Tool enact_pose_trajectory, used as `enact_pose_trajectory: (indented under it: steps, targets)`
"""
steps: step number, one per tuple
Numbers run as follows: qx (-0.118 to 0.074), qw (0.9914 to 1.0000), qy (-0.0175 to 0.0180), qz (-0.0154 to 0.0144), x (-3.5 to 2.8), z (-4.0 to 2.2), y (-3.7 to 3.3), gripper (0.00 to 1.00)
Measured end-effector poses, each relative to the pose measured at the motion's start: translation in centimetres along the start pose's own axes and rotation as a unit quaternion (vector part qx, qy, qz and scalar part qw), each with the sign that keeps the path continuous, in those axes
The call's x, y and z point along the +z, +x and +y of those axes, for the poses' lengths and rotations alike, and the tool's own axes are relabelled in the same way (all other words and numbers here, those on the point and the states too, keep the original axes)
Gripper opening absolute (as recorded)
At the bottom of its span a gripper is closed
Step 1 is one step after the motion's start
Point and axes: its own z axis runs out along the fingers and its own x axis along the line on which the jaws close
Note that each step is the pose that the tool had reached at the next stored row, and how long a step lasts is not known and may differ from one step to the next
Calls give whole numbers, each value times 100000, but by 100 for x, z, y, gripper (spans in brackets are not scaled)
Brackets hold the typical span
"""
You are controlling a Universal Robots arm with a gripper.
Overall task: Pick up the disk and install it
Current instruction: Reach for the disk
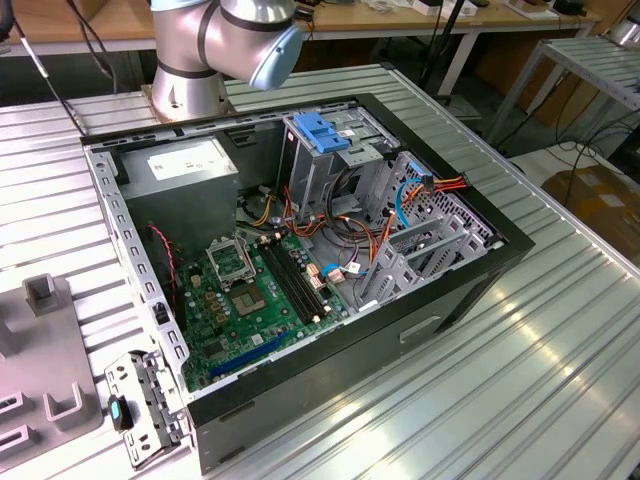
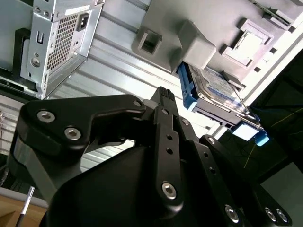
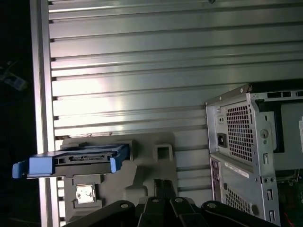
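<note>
A: How many of each do you count?
B: One arm [image 1: 228, 40], its base at the table's [image 1: 520, 380] far edge, cut off above the first joints. One open computer case [image 1: 330, 385] lies mid-table. Inside it are one green motherboard [image 1: 250, 300], one grey power supply [image 1: 180, 165] in a far corner, and one blue flap [image 1: 322, 130] topping one drive cage [image 1: 305, 180]. One grey fixture [image 1: 40, 345] sits by the table's edge at the exterior view's left. One metal bracket [image 1: 145, 405] lies just beside the case's near corner.
A: And the disk?
B: One disk [image 2: 220, 90], framed in blue. It stands on edge in a slot of the fixture, near the table's edge. In the first wrist view its blue end tab shows against the dark beyond that edge. One small square silver chip [image 3: 86, 194] sits in a recess of the fixture just beside it.
A: The gripper?
B: One gripper [image 3: 163, 182], black, hanging over the fixture and apart from the disk. Its jaws are drawn narrow, the fingertips together or nearly so, with nothing between them.
A: What can't you make out?
B: The disk's lower part is sunk in the slot, and only a strip of its label shows. The gripper's own body covers the fixture's near part in the first wrist view. The exterior view cuts the fixture off at its left. The cables in the case are too tangled to count
</note>
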Motion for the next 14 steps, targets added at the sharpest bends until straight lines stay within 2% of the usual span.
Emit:
enact_pose_trajectory:
  steps: [4, 7, 10, 12, 14]
  targets:
    - [100, 100000, 4, 37, 6, -11, 138, 11]
    - [190, 100000, 7, 51, 14, -24, 305, 11]
    - [236, 100000, 9, 57, 20, -30, 414, 11]
    - [285, 100000, 11, 72, 24, -32, 481, 11]
    - [294, 100000, 11, 77, 24, -35, 503, 11]
